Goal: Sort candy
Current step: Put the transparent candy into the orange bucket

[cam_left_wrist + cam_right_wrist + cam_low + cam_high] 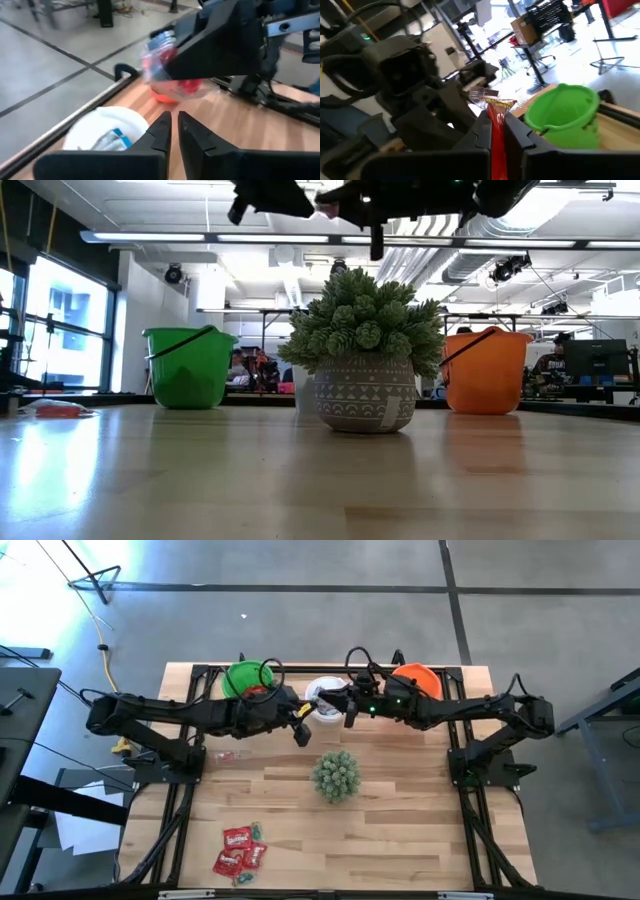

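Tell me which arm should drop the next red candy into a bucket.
Right. The right gripper is shut on a red candy, up near the white bucket and orange bucket. The left gripper looks shut and empty.

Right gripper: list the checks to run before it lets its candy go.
1. Grip: right gripper is shut on the shiny red wrapped candy: ok.
2. Drop spot: it hangs by the white plastic cup, which holds a blue-and-white wrapped sweet; probably the wrong cup: not ok.
3. Green plastic cup upright and open: ok.
4. Left gripper shut, empty, close to the right one; clearance: cannot tell.
5. Pile of red candies remains at the table's near edge: ok.
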